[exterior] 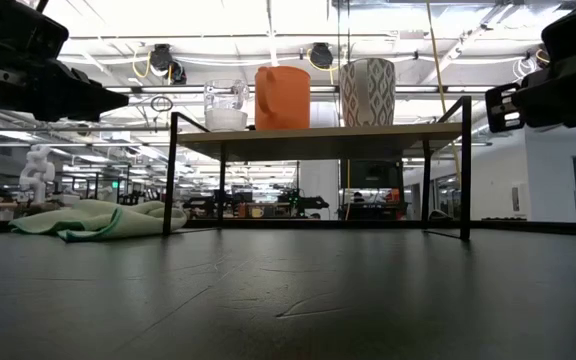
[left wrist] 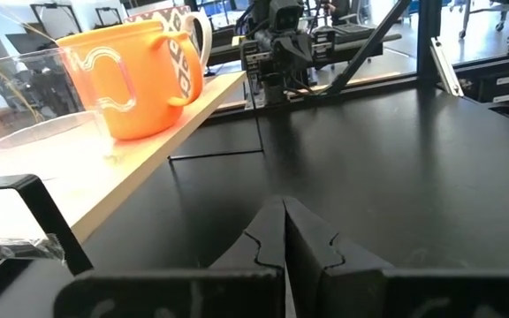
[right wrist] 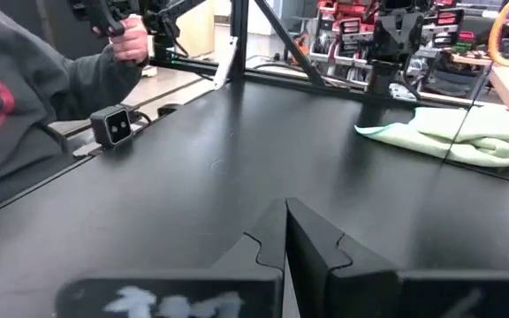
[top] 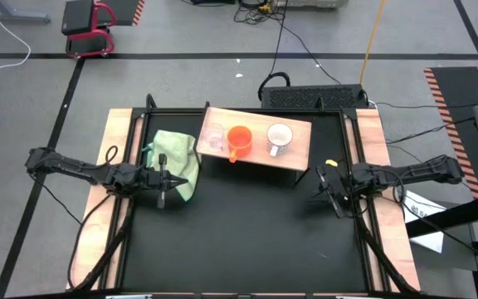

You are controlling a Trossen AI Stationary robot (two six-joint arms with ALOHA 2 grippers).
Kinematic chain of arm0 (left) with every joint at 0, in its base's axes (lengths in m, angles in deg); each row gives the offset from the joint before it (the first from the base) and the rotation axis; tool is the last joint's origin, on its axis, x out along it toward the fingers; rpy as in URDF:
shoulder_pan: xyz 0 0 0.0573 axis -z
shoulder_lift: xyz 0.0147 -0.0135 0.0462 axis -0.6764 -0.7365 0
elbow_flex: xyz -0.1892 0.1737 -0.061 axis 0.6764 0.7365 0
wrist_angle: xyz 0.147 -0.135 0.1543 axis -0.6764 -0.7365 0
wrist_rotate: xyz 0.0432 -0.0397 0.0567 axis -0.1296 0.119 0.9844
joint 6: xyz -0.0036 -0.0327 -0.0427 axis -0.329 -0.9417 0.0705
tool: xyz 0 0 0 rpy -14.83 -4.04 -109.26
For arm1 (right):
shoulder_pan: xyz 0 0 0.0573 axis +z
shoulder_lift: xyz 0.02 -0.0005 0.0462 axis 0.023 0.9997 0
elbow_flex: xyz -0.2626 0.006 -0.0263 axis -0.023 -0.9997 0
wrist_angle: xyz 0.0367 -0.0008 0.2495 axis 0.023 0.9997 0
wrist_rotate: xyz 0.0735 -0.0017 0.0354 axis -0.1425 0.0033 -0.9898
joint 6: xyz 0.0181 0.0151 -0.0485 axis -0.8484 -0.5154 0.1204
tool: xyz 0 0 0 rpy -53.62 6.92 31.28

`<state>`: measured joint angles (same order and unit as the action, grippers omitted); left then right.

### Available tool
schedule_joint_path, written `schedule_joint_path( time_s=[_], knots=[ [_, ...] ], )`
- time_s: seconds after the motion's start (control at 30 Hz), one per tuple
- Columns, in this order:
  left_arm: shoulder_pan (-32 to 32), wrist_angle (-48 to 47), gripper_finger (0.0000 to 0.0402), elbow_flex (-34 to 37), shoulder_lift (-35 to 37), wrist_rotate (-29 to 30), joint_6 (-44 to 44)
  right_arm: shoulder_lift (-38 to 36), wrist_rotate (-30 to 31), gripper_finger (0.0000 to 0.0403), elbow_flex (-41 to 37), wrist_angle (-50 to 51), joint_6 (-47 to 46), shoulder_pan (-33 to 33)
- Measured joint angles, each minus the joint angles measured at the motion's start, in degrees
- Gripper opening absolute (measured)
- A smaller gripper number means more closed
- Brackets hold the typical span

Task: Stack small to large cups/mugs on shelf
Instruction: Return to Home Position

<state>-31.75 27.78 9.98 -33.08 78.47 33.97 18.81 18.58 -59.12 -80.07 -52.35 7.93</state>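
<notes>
Three vessels stand side by side on the light-brown wooden shelf (top: 295, 154): a small clear glass cup (top: 212, 139) at its left end, an orange handled mug (top: 238, 141) in the middle, a white patterned mug (top: 279, 138) on the right. They also show in the low view: the glass (exterior: 226, 106), the orange mug (exterior: 282, 97), the white mug (exterior: 367, 91). My left gripper (top: 162, 199) is shut and empty at the table's left, beside a light green cloth (top: 177, 160). My right gripper (top: 336, 204) is shut and empty at the table's right.
The green cloth lies crumpled on the black tabletop left of the shelf (exterior: 98, 220). A small camera (right wrist: 113, 125) stands at the table's near edge, and a person in a grey sleeve (right wrist: 25, 106) is beyond it. The shelf stands on thin dark legs (exterior: 465, 170).
</notes>
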Motion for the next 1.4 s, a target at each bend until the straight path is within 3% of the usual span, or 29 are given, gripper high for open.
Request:
schedule_joint_path(
  time_s=[0.17,0.37,0.53,0.73,0.9,1.23,1.4],
  knots=[
    [0.00,0.00,0.0000,0.00,0.00,-0.02,-1.43,0.00,-4.81,0.0000,-0.07,-2.35,1.07,1.21],
    [0.12,0.03,0.0000,0.00,0.00,0.01,-2.70,0.01,-4.03,0.0000,-0.80,-6.78,1.20,5.82],
    [2.28,0.94,0.0000,0.00,0.00,2.22,-1.59,0.02,7.31,0.0000,-1.65,-6.67,4.20,12.24],
    [4.46,-0.30,0.0000,0.00,0.00,4.74,-0.51,0.02,9.35,0.0000,-2.13,-6.44,5.68,15.96],
    [3.36,-1.56,0.0000,0.00,-0.02,4.53,0.78,0.02,9.52,0.0000,-2.17,-6.89,8.55,14.77],
    [-5.12,-4.23,0.0000,0.00,0.00,-2.56,0.58,0.02,8.96,0.0000,-2.18,-7.30,7.23,6.33],
    [-9.36,-3.95,0.0000,0.00,-0.01,-10.72,-1.59,0.02,4.20,0.0000,-2.18,-7.80,5.20,4.00]
  ],
)
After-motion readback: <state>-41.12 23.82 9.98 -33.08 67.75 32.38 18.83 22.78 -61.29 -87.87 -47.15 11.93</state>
